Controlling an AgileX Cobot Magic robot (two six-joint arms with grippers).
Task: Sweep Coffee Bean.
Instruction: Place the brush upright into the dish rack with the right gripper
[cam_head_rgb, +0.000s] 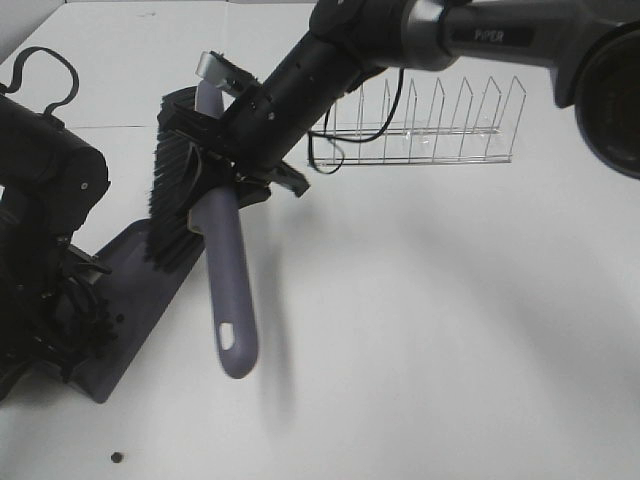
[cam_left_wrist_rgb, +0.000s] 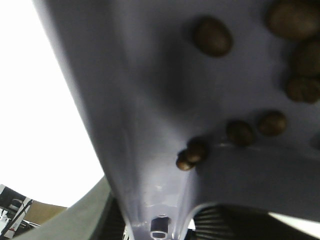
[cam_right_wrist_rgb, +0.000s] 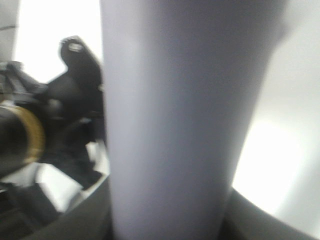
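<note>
Right jaws clamped on brush (cam_head_rgb: 228, 290) handle, bristles over dustpan (cam_head_rgb: 138, 288) for sweeping in. Left jaws closed on dustpan, steadying it. Coffee beans (cam_left_wrist_rgb: 240, 132) lie inside pan; one stray bean (cam_head_rgb: 118, 457) on table (cam_head_rgb: 450, 330).

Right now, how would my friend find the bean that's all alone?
Start at the grey dustpan on the left of the white table. Just past its near end lies one coffee bean: a tiny dark dot alone on the bare table, unlike the beans inside the pan.
</note>
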